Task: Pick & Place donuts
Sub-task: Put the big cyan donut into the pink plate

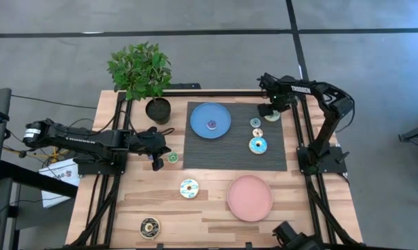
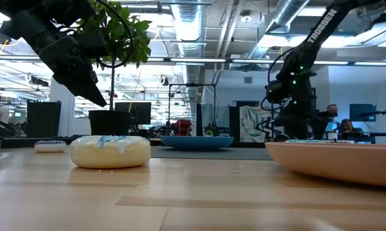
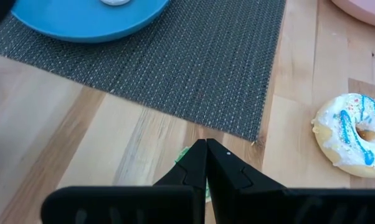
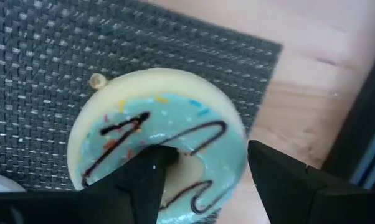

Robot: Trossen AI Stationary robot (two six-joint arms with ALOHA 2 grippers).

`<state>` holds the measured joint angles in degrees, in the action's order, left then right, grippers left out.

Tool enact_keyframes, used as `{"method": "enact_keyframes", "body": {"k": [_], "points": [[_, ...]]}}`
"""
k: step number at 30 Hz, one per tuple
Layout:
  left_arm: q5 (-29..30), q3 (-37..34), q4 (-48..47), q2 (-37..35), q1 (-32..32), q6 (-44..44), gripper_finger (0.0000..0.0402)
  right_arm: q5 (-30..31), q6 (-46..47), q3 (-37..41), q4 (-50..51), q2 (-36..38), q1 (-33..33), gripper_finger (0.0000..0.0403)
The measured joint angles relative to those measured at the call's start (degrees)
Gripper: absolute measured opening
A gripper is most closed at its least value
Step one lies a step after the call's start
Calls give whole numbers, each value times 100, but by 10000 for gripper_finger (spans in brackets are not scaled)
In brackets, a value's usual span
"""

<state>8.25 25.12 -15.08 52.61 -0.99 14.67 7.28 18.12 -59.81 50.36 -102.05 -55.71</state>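
We are working over a pale wooden worktop (image 1: 216,201) with a dark grey woven mat (image 1: 235,154) at its far middle. Our right claw (image 4: 203,171) is reaching down at the mat's far right corner, its fingers spread wide around one side of a cream ring donut with light blue icing and dark drizzle (image 4: 157,152): one finger is sitting in the donut's hole and the other is standing just outside its rim, so the claw is straddling the ring and not yet clamping it. Our left claw (image 3: 206,163) is hanging over the bare wood just off the mat's near left corner, its fingers pressed fully together, with a tiny green ring donut (image 1: 172,157) lying just under its tips; whether it is touching the donut we cannot tell. On the mat a round blue plate (image 1: 210,120) is carrying a tiny dark donut (image 1: 211,125), and two more small donuts (image 1: 257,144) and a larger blue-iced one are lying in a line to its right. A white-iced donut with blue stripes (image 1: 189,188) is resting on the wood beside a round pink plate (image 1: 249,198), and a dark brown donut (image 1: 151,225) is lying near the worktop's front edge.
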Motion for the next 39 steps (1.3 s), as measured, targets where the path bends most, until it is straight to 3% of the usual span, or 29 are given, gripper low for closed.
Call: {"method": "enact_keyframes", "body": {"k": [7, 17, 25, 33, 39], "points": [[-2, 0, -1, 1, 0, 5, 0, -156, 136, 0, -179, -27, 57, 210], [-6, 0, -1, 1, 0, 7, 0, -242, 135, 0, -249, -22, 57, 123], [-7, 0, -1, 1, 0, 9, 0, -241, 26, 0, -449, 210, 57, 109], [0, 0, -1, 1, 0, 11, 0, -293, -56, 0, -343, 963, 65, 109], [4, 0, -1, 1, 0, -132, 0, -850, 289, 2, 309, 2044, 601, 109]]}}
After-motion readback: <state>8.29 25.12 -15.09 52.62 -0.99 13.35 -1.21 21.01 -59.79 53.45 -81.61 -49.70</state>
